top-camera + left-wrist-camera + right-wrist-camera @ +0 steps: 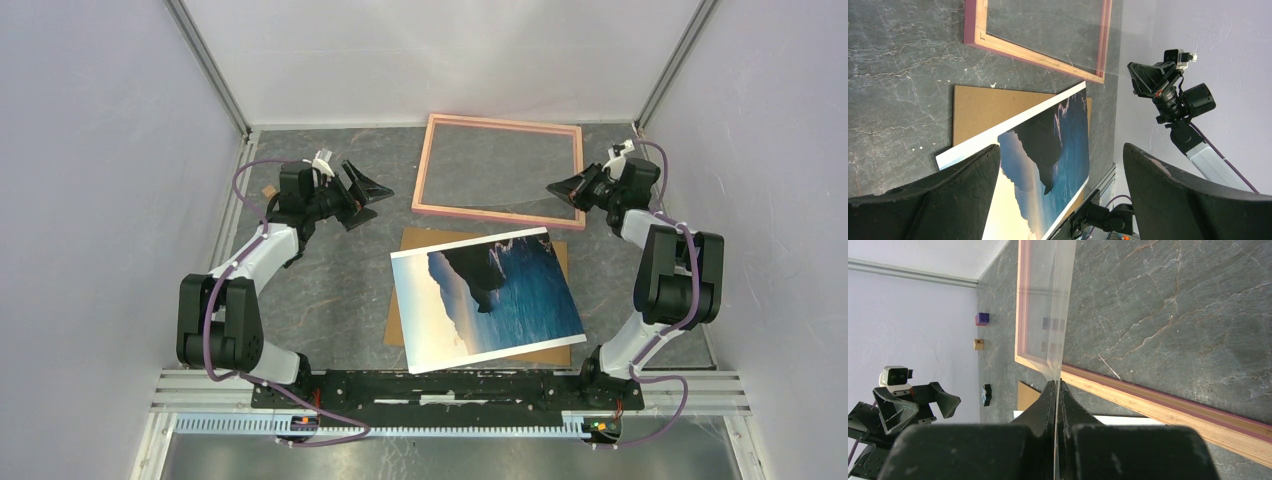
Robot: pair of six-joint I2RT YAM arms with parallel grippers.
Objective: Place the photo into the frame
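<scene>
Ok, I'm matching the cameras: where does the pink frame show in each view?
Top external: the frame lies top centre.
Left wrist: the frame crosses the top, left of centre.
Right wrist: the frame runs up the left and across the lower right.
Shared landmark: the brown backing board beside it.

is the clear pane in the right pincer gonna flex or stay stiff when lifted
Probably flexes: the clear pane looks very thin and seems to bow above the right pincer. Likely light, and perhaps slippery, since its surface shows glossy reflections.
</scene>
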